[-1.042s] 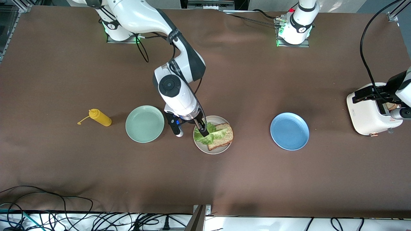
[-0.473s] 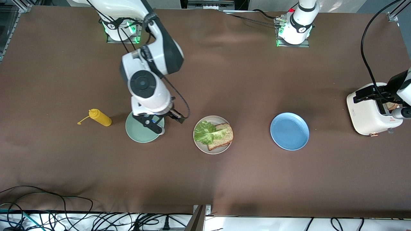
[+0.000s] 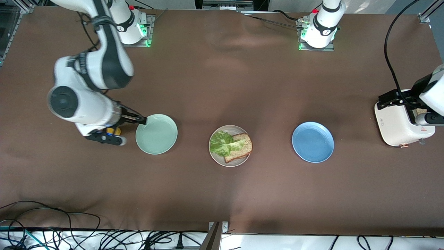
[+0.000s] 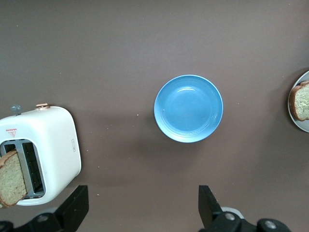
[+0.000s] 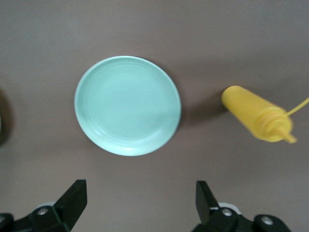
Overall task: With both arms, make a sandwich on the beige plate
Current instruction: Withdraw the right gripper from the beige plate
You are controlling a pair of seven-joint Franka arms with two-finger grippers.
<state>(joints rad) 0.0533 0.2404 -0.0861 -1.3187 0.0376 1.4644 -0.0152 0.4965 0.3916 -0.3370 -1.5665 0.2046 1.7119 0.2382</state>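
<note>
The beige plate (image 3: 229, 164) sits mid-table with one brown bread slice (image 3: 243, 149) on it and a green lettuce leaf (image 3: 223, 143) lying on that slice. Its edge (image 4: 299, 124) also shows in the left wrist view. A second bread slice (image 4: 10, 179) stands in a slot of the white toaster (image 4: 48, 145). My left gripper (image 4: 143, 198) is open and empty, held high beside the toaster (image 3: 395, 123). My right gripper (image 5: 140, 193) is open and empty, up in the air by the mint green plate (image 5: 128, 105).
The mint green plate (image 3: 156, 134) lies toward the right arm's end. A yellow squeeze bottle (image 5: 256, 116) lies beside it, mostly hidden under the right arm in the front view. A blue plate (image 3: 313, 142) lies between the beige plate and the toaster. Cables run along the table's near edge.
My right gripper left the lettuce on the bread slice and swung away from the beige plate, past the mint green plate toward the yellow bottle. The left arm shifted only slightly.
</note>
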